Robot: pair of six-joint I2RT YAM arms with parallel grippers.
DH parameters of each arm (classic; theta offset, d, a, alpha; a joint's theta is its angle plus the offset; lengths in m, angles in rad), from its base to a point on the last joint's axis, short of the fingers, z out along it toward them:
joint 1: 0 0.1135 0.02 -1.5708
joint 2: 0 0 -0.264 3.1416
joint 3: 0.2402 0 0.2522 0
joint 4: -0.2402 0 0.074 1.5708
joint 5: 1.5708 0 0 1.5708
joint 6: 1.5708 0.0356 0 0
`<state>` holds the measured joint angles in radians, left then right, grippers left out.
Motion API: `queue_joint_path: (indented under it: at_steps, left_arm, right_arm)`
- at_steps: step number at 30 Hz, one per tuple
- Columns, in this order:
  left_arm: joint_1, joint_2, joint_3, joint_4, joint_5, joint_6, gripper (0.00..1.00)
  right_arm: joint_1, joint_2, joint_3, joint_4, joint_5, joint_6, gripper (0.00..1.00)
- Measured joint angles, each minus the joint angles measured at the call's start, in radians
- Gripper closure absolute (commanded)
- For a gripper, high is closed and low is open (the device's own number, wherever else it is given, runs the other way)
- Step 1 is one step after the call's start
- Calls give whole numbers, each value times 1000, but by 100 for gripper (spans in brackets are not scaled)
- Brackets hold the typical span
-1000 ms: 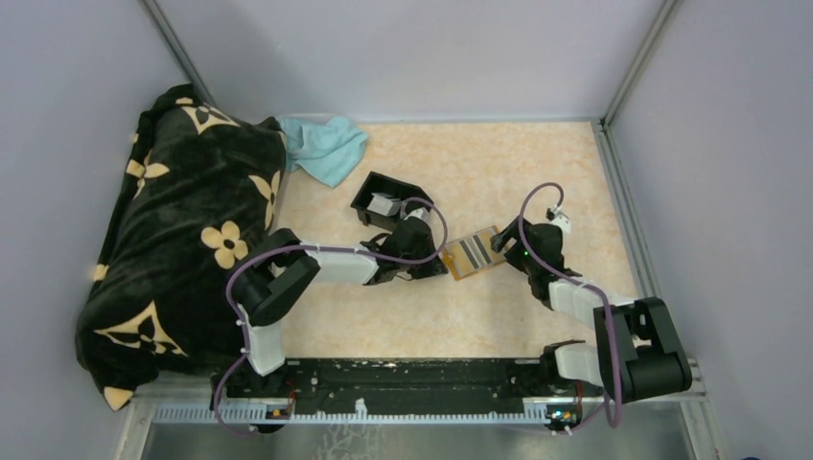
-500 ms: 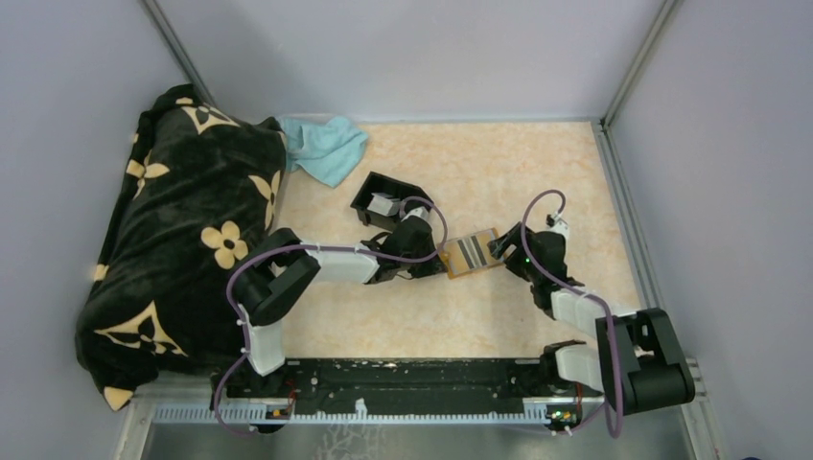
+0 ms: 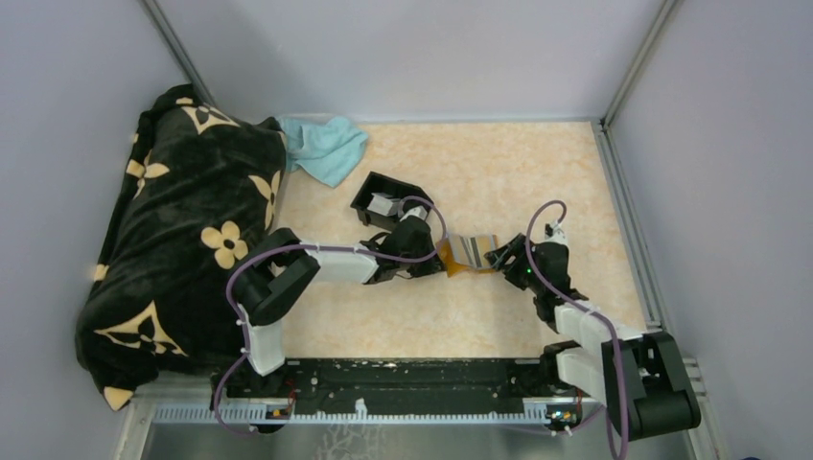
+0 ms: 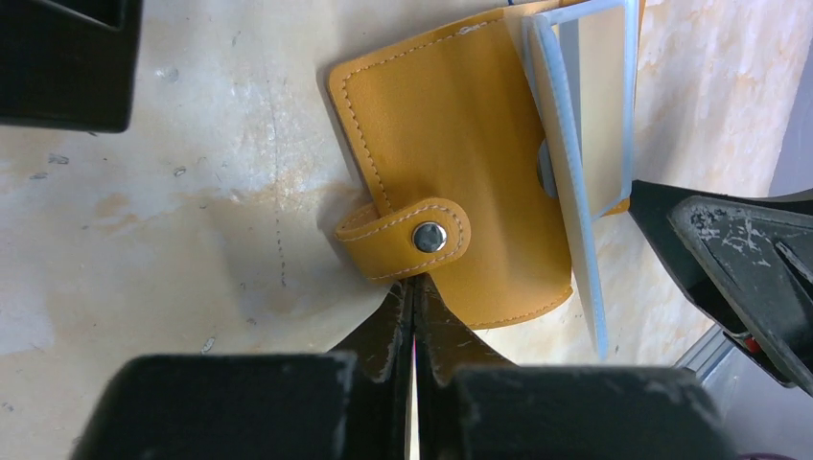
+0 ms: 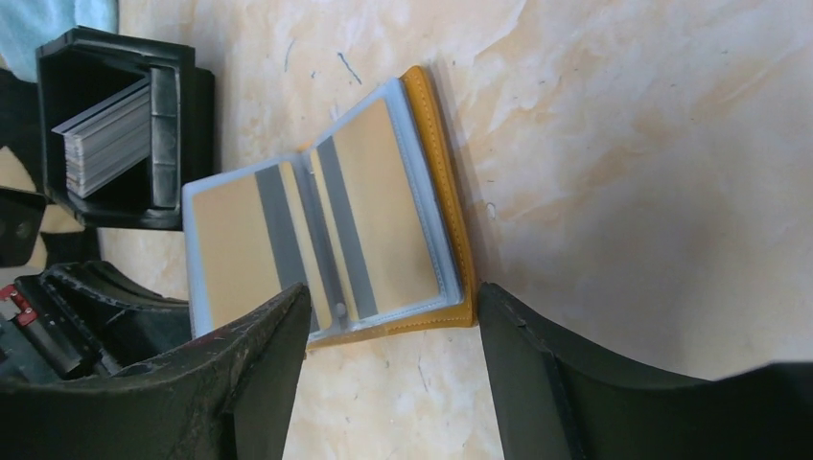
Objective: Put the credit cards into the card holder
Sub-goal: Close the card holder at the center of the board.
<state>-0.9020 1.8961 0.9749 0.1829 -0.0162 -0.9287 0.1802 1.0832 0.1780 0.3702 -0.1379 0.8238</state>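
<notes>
The orange card holder [image 3: 467, 253] lies open mid-table, its clear sleeve pages [image 5: 316, 240] fanned up. In the left wrist view its orange cover [image 4: 451, 144] and snap tab [image 4: 407, 238] face the camera. My left gripper [image 3: 436, 264] is shut, its tips [image 4: 414, 285] touching the tab's lower edge; no pinch shows. My right gripper [image 3: 500, 257] is open at the holder's right end. In its own view the right gripper [image 5: 388, 331] straddles the holder's near corner with the holder's edge between the fingers. Grey credit cards [image 5: 105, 144] stand stacked in the black tray [image 3: 369, 187].
A black flowered blanket [image 3: 182, 230] is heaped along the left side, with a light blue cloth [image 3: 326, 146] at the back. The black tray [image 5: 115, 43] stands just behind the left gripper. Grey walls and metal rails enclose the table.
My right gripper has shifted slightly toward the near side at the holder's right end, and its jaws have narrowed a little. The holder now looks narrower, with pages lifted. The left gripper has stayed put.
</notes>
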Motion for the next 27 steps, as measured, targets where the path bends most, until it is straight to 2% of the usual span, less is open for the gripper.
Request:
queue_joint_path:
  at_steps: [8,14,27]
  left_arm:
    - [0,-8,-34,40,-6,-5,96]
    - [0,-14,-50,59,-13,-9,96]
    - [0,-23,-76,87,-19,-20,96]
  right_arm:
    - [1,-89,0,-42,-36,11,37]
    - [15,-98,2,-42,-74,19,38]
    - [153,-74,89,-59,-56,14,38]
